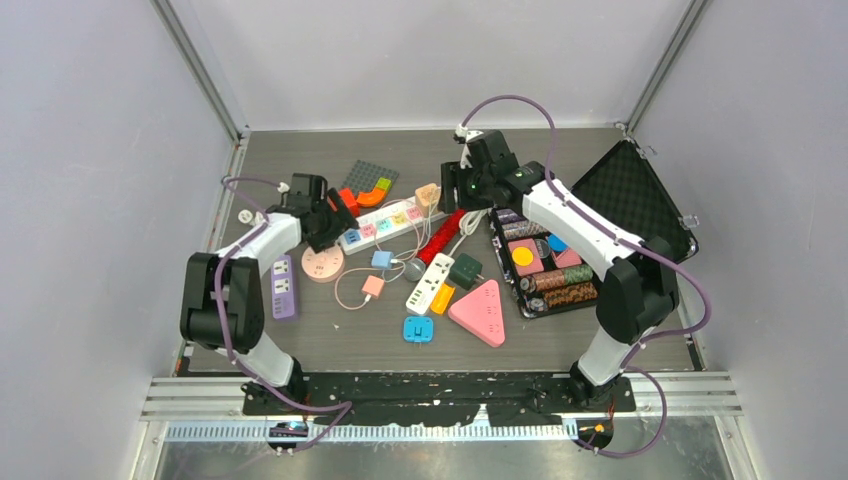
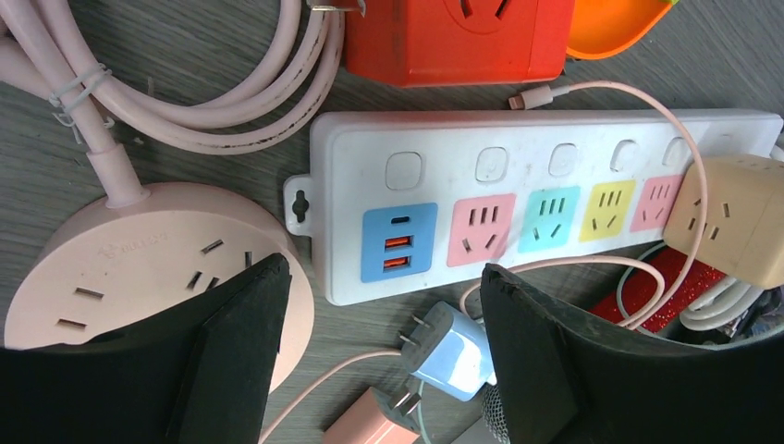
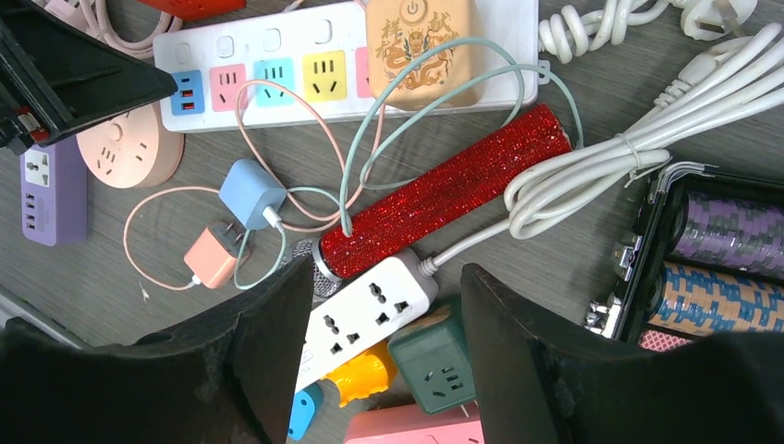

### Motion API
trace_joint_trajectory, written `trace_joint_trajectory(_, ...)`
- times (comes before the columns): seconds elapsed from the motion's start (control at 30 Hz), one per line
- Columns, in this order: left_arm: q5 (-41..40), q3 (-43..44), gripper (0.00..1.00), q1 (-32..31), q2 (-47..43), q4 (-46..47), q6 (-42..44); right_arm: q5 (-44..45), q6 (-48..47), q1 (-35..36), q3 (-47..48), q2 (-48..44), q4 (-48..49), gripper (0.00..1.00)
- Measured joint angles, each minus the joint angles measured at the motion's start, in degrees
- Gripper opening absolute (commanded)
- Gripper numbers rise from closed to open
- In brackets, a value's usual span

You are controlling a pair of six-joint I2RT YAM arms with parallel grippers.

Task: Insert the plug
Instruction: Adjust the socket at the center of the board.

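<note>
The insertion has not begun. The blue charger plug (image 2: pixel 450 356) lies loose on the bench (image 1: pixel 560 340), just beside the near edge of the white power strip (image 2: pixel 536 134). Its two flat prongs are bare and point sideways toward the round pink hub, but they sit in no slot. A salmon charger (image 2: pixel 370 424) lies next to it, also unplugged.

The left hand (image 2: pixel 381 277) hovers low over this spot with its jaws apart and nothing between them. One finger hangs over the edge of the round pink socket hub (image 2: pixel 139 268); the other is just to the right of the blue plug. It is released, touching nothing that can be seen from its wrist camera.

The right hand (image 3: pixel 386 268) is also released — spread fingers, nothing held. It hangs above the tangle further along the bench, over a small white extension block (image 3: pixel 365 319) and the end of a red glitter microphone (image 3: pixel 444 194).

A beige cube adapter (image 2: pixel 730 217) already sits on the far end of the strip, while the pink, teal and yellow sockets look free.

Almost everything is left to do, by my reading. The plug has to be grasped, lifted and turned so the prongs face down, then lined up with a free socket and pressed home. The left hand seems best placed for the pick. The thin cables looping across the strip could snag on the way.
</note>
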Motion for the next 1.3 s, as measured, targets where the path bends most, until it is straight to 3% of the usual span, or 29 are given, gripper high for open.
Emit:
trace_joint_trajectory(0.17,-2.16,1.68,0.70,-1.03,1.90,0.28,-0.72,-0.04,0.24,0.00,-0.42,-0.33,0.20,0.60)
trace_joint_trajectory(0.5,-2.71,1.90,0.56,-1.68,4.76,0.83,-1.62,-0.22,0.37,0.00,-1.03,-1.49,0.26,0.43)
trace_joint_trajectory(0.63,-1.86,1.77,0.49,-1.77,4.76,1.27,-1.60,-0.37,0.22,0.00,-1.57,-1.49,0.28,0.31)
trace_joint_trajectory(0.8,1.70,-0.33,0.40,-1.81,4.76,5.79,-1.99,-1.01,0.26,0.00,-2.10,-1.49,0.17,0.27)
trace_joint_trajectory(0.97,4.70,-1.27,0.45,-1.88,4.92,8.76,-2.29,-1.11,0.90,0.04,-3.61,-1.51,0.28,0.37)
trace_joint_trajectory(1.03,4.96,-1.36,0.51,-1.90,4.92,9.25,-2.36,-0.81,1.03,0.24,-4.66,-1.60,0.17,0.46)
trace_joint_trajectory(1.13,5.03,-1.42,0.59,-1.95,4.74,9.79,-2.43,0.00,0.04,0.92,-6.67,-2.05,0.33,0.69)
trace_joint_trajectory(1.2,4.94,-1.42,0.62,-2.10,4.00,9.79,-1.81,0.61,-1.53,1.70,-8.39,-2.49,0.02,0.77)
trace_joint_trajectory(1.3,4.33,-1.40,0.65,-2.23,1.42,9.46,-0.83,1.05,-5.27,2.45,-10.32,-2.71,-0.92,0.82)
